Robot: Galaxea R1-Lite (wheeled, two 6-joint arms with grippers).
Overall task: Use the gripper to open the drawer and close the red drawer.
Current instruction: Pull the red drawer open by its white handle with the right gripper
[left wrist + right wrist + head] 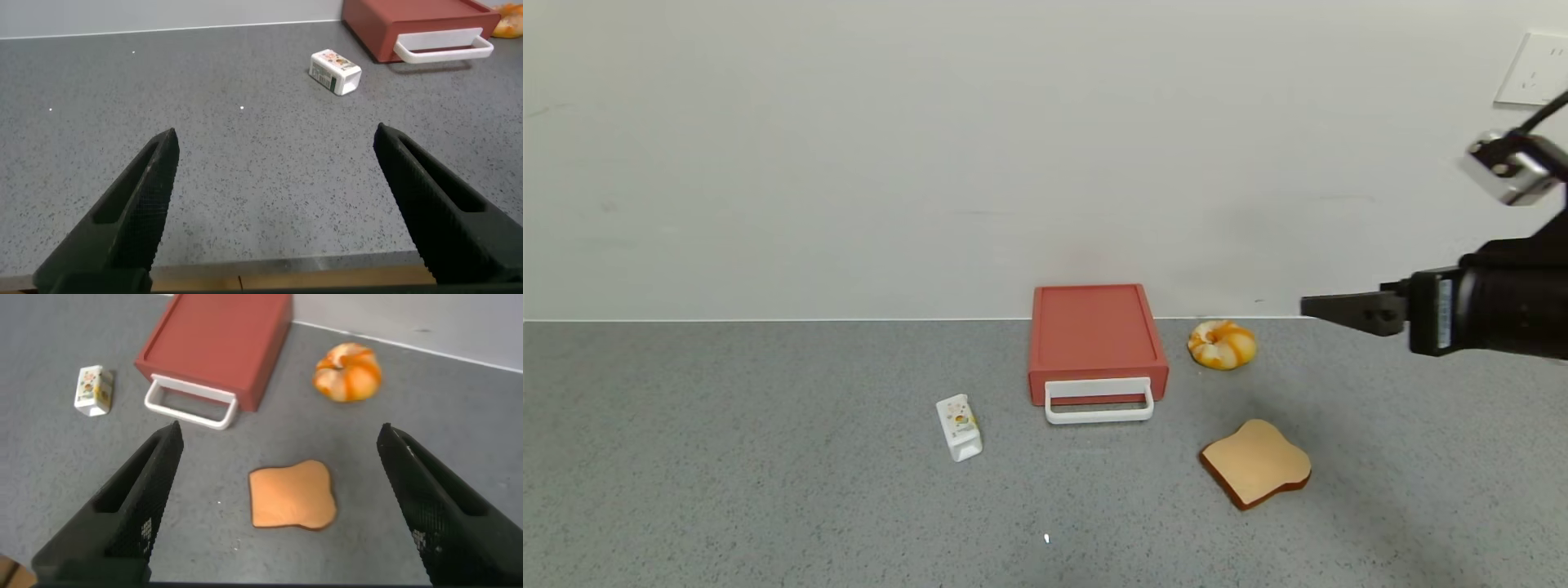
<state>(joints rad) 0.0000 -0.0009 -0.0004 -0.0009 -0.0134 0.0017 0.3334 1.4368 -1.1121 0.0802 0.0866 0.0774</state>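
Against the wall at mid-counter we see the drawer closed, our right gripper raised well off to its right with fingers spread wide, and our left gripper likewise agape, low over bare counter.
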